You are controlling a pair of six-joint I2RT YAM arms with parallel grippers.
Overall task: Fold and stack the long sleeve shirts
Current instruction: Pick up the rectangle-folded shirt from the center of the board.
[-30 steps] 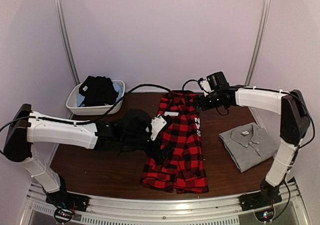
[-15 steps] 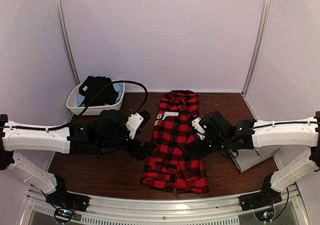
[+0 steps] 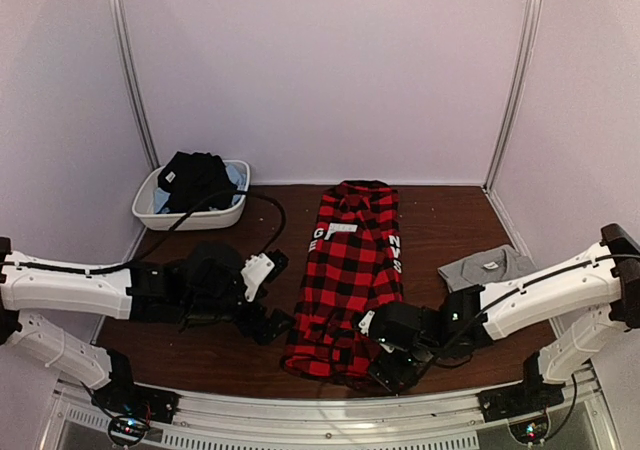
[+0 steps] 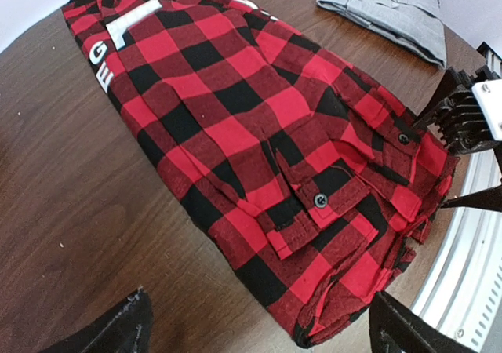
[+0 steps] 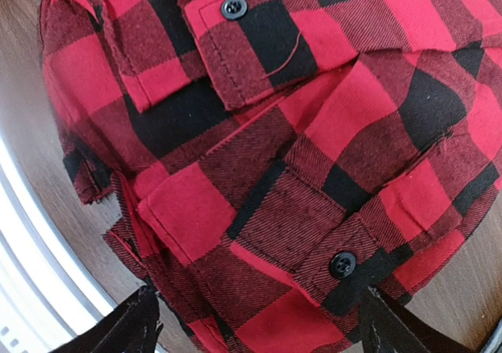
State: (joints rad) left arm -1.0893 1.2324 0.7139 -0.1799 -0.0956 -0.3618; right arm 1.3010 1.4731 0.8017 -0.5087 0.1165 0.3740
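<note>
The red-and-black check long sleeve shirt (image 3: 352,280) lies as a long folded strip down the middle of the table, white lettering near its far end. The grey long sleeve shirt (image 3: 487,266) lies folded to its right, partly behind my right arm. My left gripper (image 3: 275,325) is raised beside the flannel's near-left edge. In the left wrist view its jaws (image 4: 263,337) are open, with the hem corner of the flannel (image 4: 259,133) between them. My right gripper (image 3: 392,368) hovers over the near-right corner, open, check cloth (image 5: 259,157) filling the gap between its fingers (image 5: 137,322).
A white tub (image 3: 232,210) holding dark clothes (image 3: 195,178) stands at the back left. A metal rail (image 3: 320,415) runs along the table's near edge, just past the flannel's hem. Bare brown table (image 3: 200,355) shows left of the shirt.
My right arm has swung from the flannel's collar end down to its near-right corner, now covering part of the grey shirt. My left gripper has drawn back left and nearer the hem.
</note>
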